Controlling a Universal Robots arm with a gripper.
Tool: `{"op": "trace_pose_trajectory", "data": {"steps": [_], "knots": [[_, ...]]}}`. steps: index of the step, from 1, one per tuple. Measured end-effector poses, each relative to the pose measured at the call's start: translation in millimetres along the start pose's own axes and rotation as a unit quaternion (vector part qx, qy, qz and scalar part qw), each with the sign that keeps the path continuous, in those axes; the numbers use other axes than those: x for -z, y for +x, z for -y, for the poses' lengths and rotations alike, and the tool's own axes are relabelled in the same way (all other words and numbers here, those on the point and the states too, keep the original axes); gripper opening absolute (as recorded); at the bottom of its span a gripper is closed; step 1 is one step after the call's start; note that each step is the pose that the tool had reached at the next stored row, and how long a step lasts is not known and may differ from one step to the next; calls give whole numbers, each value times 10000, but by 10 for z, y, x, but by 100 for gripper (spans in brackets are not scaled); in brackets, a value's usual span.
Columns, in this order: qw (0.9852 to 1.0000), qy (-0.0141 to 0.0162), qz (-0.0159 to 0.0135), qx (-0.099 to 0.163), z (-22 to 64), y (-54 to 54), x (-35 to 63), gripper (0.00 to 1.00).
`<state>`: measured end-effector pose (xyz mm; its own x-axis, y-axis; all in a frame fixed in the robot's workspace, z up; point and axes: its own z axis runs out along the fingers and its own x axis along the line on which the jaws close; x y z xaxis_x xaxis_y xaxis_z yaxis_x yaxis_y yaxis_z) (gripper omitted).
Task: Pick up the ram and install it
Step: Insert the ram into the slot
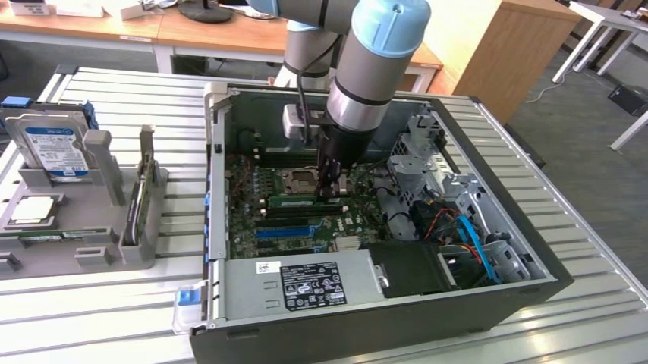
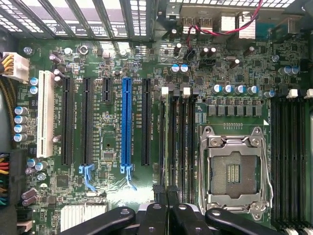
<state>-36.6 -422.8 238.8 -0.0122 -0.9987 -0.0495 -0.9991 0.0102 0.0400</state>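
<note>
The ram, a narrow green stick, stands on edge in a memory slot of the motherboard, just beside the empty processor socket. My gripper reaches down into the open computer case and is shut on the end of the ram nearest the exterior view's right. In the wrist view the black fingers sit pressed together at the end of the slot row, next to the socket. The stick shows there only as a thin dark edge.
A grey holder on the exterior view's left carries a blue-labelled hard drive, a square silver chip and an upright thin board. Drive cages and cables fill the case's right side. The power supply lies at its near end.
</note>
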Motion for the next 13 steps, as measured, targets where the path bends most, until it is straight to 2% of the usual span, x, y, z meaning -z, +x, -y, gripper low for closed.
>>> {"op": "trace_pose_trajectory", "data": {"steps": [13], "knots": [[10000,0,-2,-4,-1,-15,-15,12]]}}
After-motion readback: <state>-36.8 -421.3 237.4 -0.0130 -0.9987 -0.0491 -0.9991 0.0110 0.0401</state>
